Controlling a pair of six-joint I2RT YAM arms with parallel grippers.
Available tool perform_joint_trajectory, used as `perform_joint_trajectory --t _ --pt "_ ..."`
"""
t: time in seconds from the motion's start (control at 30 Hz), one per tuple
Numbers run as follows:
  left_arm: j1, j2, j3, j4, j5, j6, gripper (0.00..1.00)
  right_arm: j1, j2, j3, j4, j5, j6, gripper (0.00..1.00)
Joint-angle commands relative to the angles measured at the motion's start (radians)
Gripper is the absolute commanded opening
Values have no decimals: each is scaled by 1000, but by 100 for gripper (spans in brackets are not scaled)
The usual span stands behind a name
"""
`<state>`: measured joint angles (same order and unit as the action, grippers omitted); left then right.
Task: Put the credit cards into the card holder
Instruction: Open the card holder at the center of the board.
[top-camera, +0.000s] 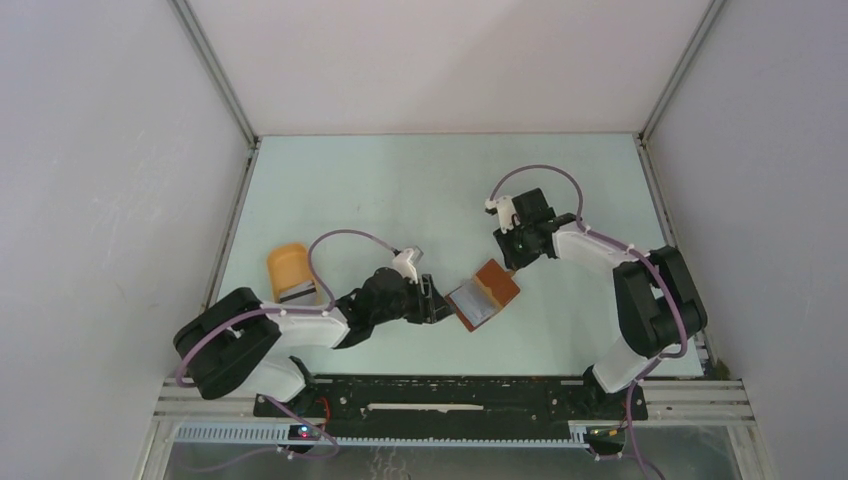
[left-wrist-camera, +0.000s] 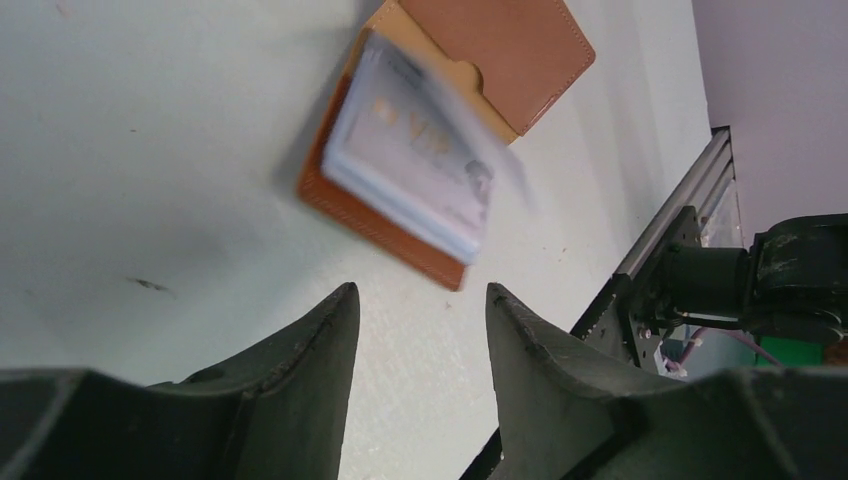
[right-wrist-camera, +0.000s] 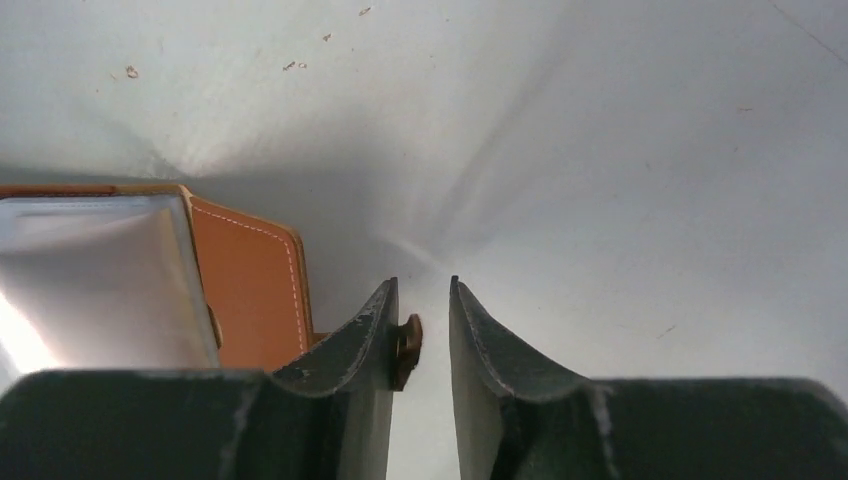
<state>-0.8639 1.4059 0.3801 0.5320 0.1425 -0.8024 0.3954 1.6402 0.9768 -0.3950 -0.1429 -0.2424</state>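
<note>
The brown card holder (top-camera: 497, 277) lies open on the table between the arms. A pale grey credit card (top-camera: 473, 306) lies on its near half, and the left wrist view shows this card (left-wrist-camera: 408, 150) blurred on the holder (left-wrist-camera: 500, 50). My left gripper (top-camera: 437, 301) is open and empty, just left of the holder, with bare table between its fingers (left-wrist-camera: 420, 300). My right gripper (top-camera: 514, 256) is at the holder's far right corner. Its jaws (right-wrist-camera: 422, 285) stand a narrow gap apart. A small brown tab (right-wrist-camera: 407, 345) of the holder (right-wrist-camera: 250, 290) rests against the left finger's inner face. Another card (top-camera: 298, 293) lies in the tray.
An orange-yellow oval tray (top-camera: 287, 262) sits at the left of the table, behind my left arm. White walls enclose the table on three sides. A metal rail (top-camera: 450, 400) runs along the near edge.
</note>
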Motion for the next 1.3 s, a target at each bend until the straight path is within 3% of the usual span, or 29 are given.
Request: perform_joint_trajectory --t 0.0,0.13,0.47,0.67,0.83,1.1,1.27 --pt "-6 -52 50 28 8 28 54 -9 -81 43 -37 -6 -24 38" --pt "-6 -98 49 -5 -3 37 53 -10 -140 43 -40 -9 -28 47" --pt "-8 -59 108 -48 26 47 49 -16 -239 41 -51 -106 -60 49" --pt "-9 20 190 -38 68 51 47 -20 -208 38 -52 -88 -66 46" --pt "-9 102 261 -50 90 53 41 -19 -184 41 -50 -58 -53 38" --pt "-11 176 362 -74 116 79 40 -21 -48 94 -136 -32 -45 1" --pt "-10 263 461 -94 135 92 38 -20 25 127 -206 -129 -11 0"
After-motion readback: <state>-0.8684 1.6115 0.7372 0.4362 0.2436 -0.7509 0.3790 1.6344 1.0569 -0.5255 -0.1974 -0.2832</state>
